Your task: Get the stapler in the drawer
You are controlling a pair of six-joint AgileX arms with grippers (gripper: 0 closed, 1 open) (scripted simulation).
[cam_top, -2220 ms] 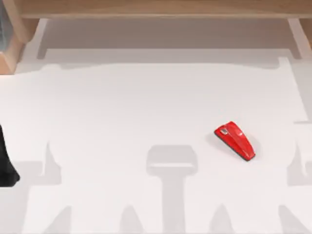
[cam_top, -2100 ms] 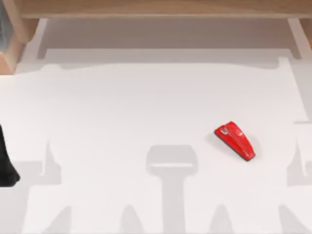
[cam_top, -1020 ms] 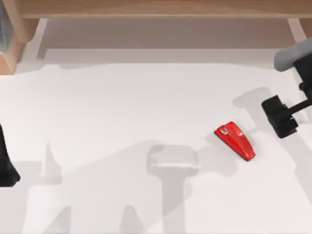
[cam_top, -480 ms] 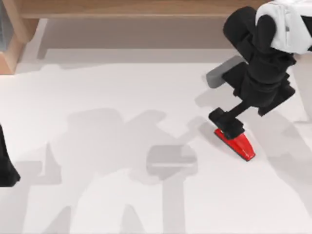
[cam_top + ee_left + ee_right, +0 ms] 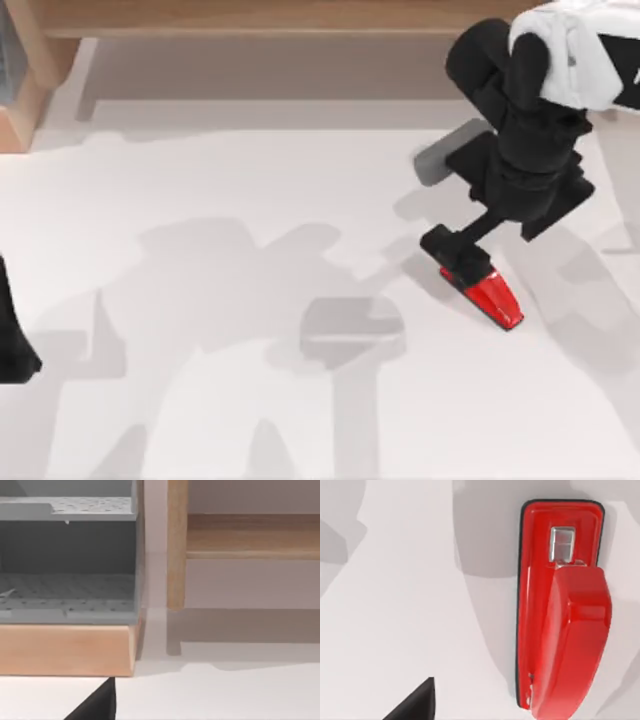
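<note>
One arm works — the right gripper (image 5: 458, 262) hovers over the stapler's (image 5: 492, 296) wide end to grasp it, its claw state untellable — while the left arm (image 5: 12, 345) sits parked at the table's left edge.

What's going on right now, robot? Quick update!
Right gripper over the stapler, wide end covered. Stapler flat on the table, not lifted. Left arm parked at the table's left edge.
</note>
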